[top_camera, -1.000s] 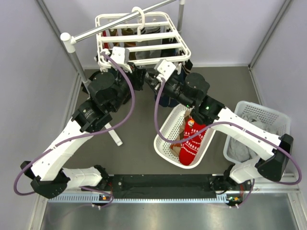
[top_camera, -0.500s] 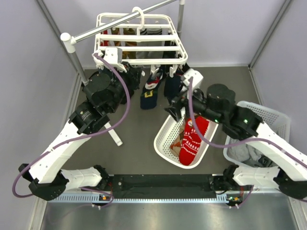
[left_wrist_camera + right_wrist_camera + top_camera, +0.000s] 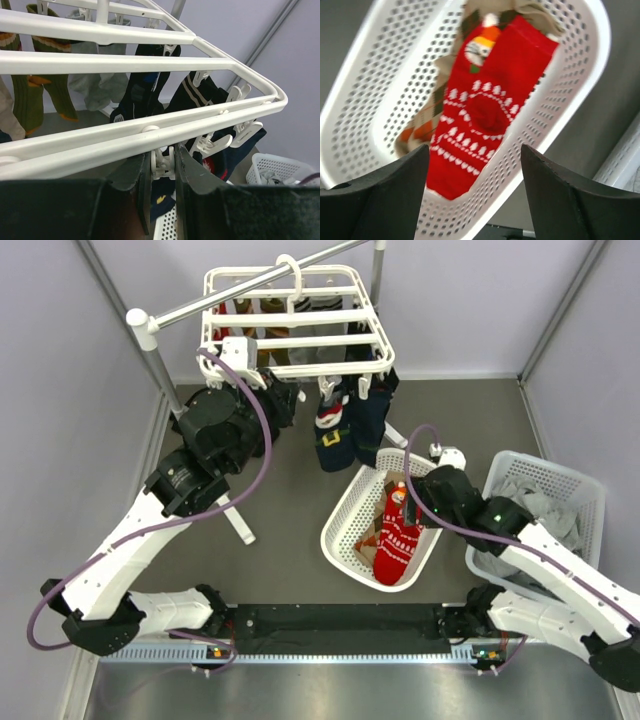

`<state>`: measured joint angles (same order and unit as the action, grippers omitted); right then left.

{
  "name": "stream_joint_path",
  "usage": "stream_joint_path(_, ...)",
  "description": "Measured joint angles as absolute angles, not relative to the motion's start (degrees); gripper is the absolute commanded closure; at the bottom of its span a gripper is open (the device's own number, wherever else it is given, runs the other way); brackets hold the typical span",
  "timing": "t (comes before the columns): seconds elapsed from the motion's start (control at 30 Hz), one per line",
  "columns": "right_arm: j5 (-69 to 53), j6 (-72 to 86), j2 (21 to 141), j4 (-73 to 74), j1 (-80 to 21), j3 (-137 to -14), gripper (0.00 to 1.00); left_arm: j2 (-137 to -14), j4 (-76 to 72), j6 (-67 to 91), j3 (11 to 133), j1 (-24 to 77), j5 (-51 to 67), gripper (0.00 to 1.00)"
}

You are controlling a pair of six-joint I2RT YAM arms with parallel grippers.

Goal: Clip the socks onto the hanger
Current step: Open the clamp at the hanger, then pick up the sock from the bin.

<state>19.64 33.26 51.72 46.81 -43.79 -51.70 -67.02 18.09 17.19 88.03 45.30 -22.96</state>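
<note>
My right arm has pulled back off the hanger [image 3: 300,340] and dropped over the oval basket [image 3: 345,510]. The navy sock [image 3: 335,445] now hangs free off the hanger's front edge. Right claw [image 3: 474,150] is spread wide and empty, directly above the red sock [image 3: 490,110], which lies in that basket on the desk [image 3: 290,540]. Left arm hasn't budged. Left claw [image 3: 162,172] sits up under the hanger's front bar, fingers [image 3: 192,175] close on either side of a white clip [image 3: 162,162]. Can't tell if it's pinching the clip or only flanking it.
</note>
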Motion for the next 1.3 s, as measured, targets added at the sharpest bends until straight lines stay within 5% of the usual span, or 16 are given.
stream_joint_path(0.73,22.5,38.24,81.1,26.02,-29.61,-46.92,0.68,-67.02,21.17,18.17,89.91,45.25,-22.81,1.0)
stream_joint_path(1.07,21.8,37.78,86.32,21.52,-28.71,-46.44,1.0,-68.05,21.41,19.33,90.94,45.25,-21.82,1.0)
stream_joint_path(1.3,20.67,36.34,85.89,18.57,-28.69,-44.95,1.0,-68.53,21.61,19.64,91.31,45.25,-21.69,1.0)
